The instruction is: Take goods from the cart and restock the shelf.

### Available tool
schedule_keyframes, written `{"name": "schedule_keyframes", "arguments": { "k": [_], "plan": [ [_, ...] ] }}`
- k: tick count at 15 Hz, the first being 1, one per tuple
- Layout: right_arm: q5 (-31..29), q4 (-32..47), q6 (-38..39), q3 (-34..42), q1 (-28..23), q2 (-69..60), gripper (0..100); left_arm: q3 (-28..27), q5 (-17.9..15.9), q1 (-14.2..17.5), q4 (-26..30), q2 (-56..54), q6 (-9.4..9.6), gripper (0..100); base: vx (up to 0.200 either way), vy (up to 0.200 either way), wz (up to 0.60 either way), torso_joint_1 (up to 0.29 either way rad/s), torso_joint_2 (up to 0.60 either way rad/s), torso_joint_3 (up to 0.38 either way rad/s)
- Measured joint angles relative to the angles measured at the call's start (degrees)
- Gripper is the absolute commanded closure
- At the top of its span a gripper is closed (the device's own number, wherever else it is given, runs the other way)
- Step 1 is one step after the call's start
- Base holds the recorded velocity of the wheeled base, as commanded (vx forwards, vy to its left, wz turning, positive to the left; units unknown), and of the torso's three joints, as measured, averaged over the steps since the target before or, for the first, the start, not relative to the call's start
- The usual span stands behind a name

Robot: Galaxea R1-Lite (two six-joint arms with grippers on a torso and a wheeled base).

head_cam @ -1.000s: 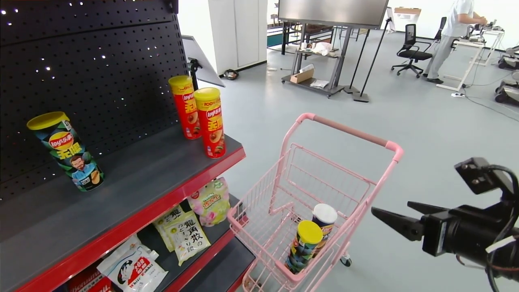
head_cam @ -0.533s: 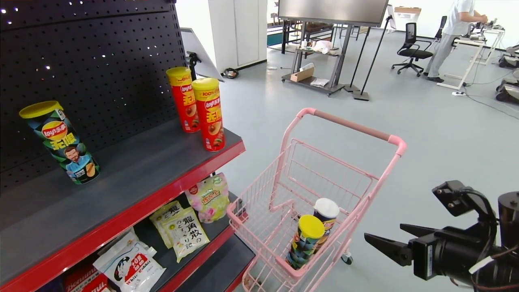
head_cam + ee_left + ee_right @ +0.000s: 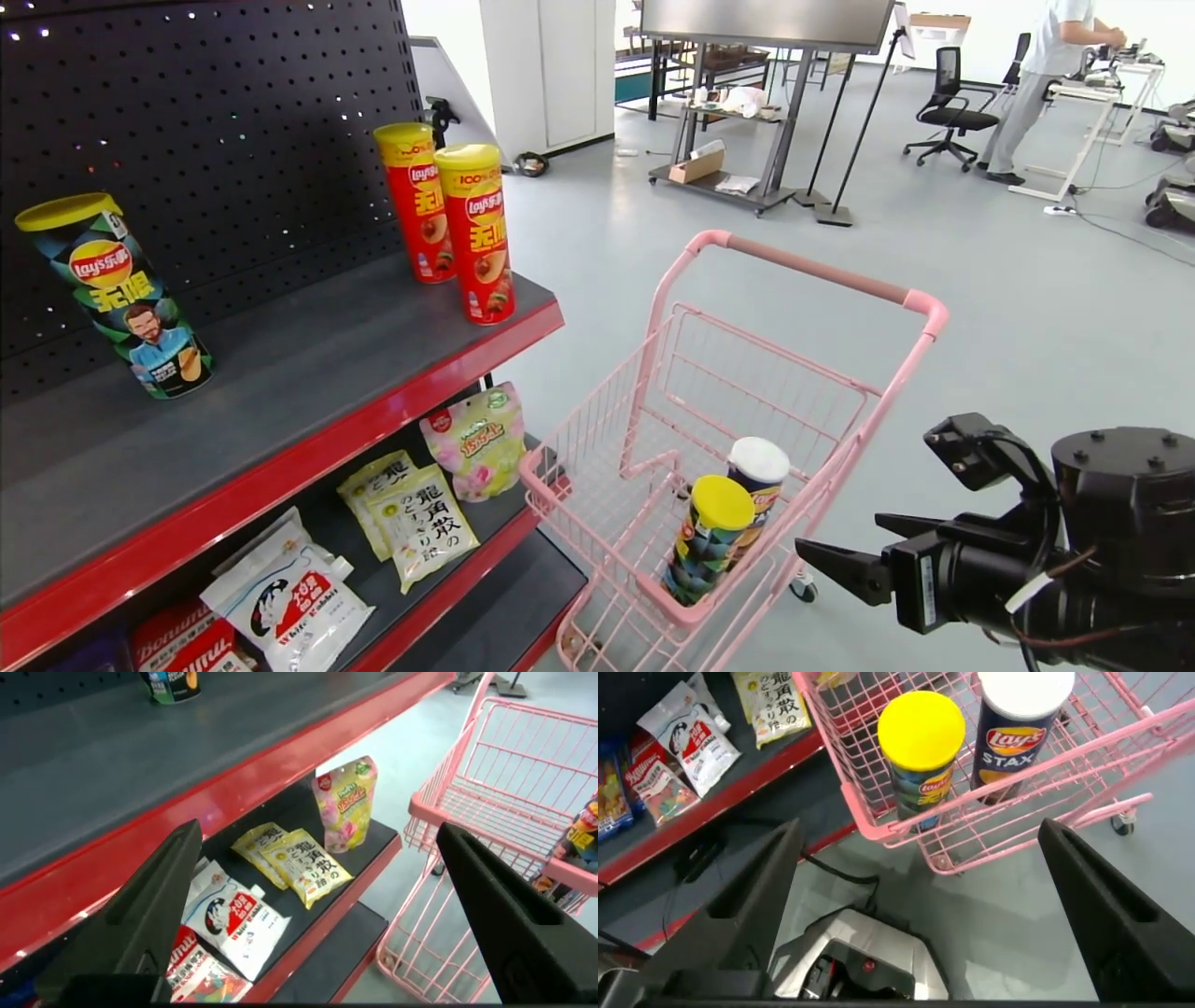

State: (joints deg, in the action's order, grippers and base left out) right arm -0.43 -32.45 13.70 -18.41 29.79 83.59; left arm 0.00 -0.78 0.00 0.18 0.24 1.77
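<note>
1. Since a second ago the head camera has shifted, and the right gripper (image 3: 840, 534) has slid lower and leftward, nearer the pink cart (image 3: 920, 303) at lower centre.
2. Its jaws gape wide and empty. The left gripper (image 3: 318, 896), facing the shelf (image 3: 308, 355), is wide too.
3. The yellow-lidded can (image 3: 719, 504) and white-lidded can (image 3: 758, 462) stand close together in the cart's near corner.
4. A finger might snag the wire rim and roll the cart away, or tip the neighbouring can.

The right claw (image 3: 843, 543) points forward, low and level, spread wide; the left claw (image 3: 318, 829) is spread wide too.
</note>
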Motion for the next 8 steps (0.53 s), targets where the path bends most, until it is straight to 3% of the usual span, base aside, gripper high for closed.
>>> {"name": "schedule_keyframes", "arguments": {
  "k": [4, 8],
  "plan": [
    [0.0, -1.5, -0.4, -1.4, 0.2, 3.6, 0, 0.0, 0.0, 0.0, 0.0, 0.0, -0.02, 0, 0.0, 0.0, 0.0, -0.152, 0.39, 0.233],
    [0.0, -1.9, -0.4, -3.1, 0.3, 6.2, 0, 0.0, 0.1, 0.0, 0.0, 0.0, 0.0, 0, 0.0, 0.0, 0.0, -0.031, 0.08, 0.052]
  ]
}}
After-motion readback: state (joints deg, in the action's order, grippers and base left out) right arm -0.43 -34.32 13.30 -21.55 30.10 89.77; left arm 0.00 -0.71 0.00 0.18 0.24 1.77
